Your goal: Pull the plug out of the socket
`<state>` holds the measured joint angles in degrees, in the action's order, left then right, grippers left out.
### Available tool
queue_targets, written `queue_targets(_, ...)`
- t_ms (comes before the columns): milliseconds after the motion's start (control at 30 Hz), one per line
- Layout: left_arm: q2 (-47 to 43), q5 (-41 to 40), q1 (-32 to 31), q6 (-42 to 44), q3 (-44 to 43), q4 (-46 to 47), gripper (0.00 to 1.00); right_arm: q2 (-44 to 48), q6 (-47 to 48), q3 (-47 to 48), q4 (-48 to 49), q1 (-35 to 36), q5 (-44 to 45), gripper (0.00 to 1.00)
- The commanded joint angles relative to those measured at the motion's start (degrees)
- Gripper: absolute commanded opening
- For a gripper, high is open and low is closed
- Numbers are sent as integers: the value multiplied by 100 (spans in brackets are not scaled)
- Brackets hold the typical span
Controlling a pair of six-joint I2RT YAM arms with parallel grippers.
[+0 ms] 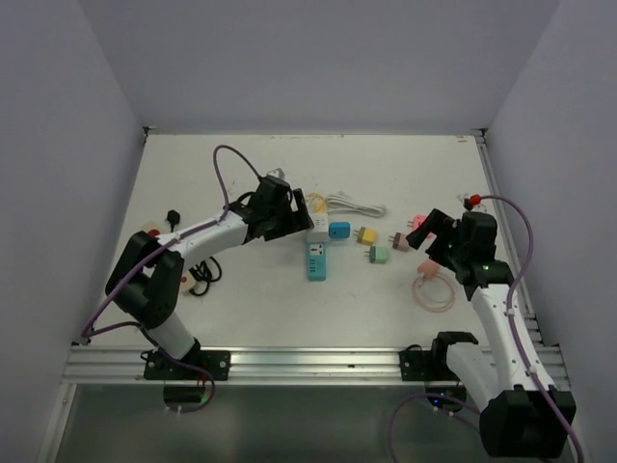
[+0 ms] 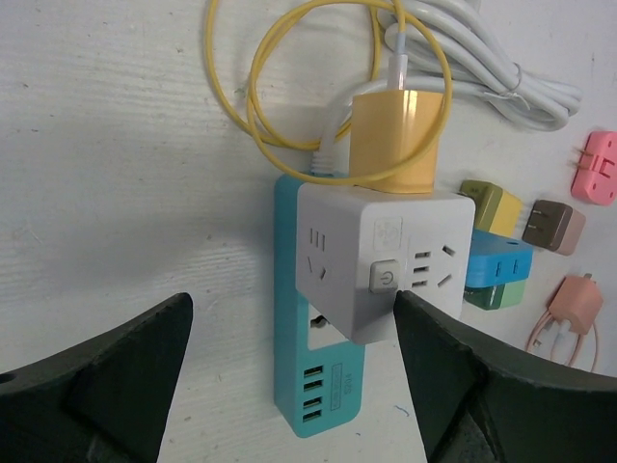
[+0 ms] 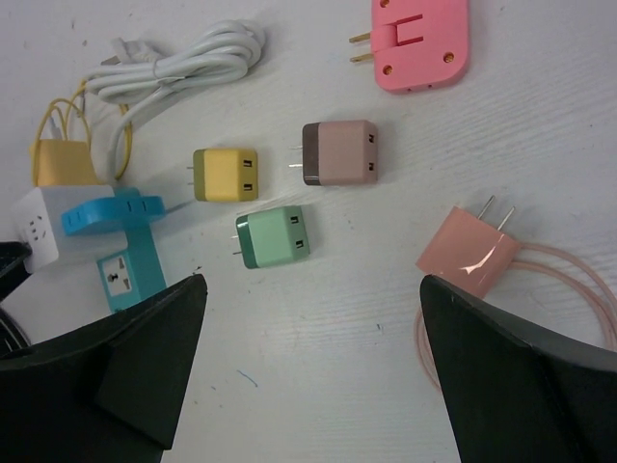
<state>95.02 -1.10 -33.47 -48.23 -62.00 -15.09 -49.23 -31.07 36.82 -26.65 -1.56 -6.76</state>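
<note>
You see the white cube covering much of the teal socket strip, with a yellow plug seated in it. Left fingers and right fingers gape, empty.

In the left wrist view the white cube adapter covers the far end of the teal power strip and the left part of the blue adapter. Only a sliver of the green adapter shows beneath the blue one. The pink flat plug is cut off by the right edge.
</note>
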Motion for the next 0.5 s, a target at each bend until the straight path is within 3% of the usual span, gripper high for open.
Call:
queue_targets(0, -317, -30, -176, 129, 56, 94, 89, 168, 119, 256, -191, -11, -325, 97)
queue_targets(267, -652, -1531, -1002, 296, 100, -450, 91, 274, 92, 45, -94, -20, -528, 97)
queue_targets(467, -38, -2262, -1749, 147, -119, -1004, 90, 397, 92, 1, -85, -20, -571, 97)
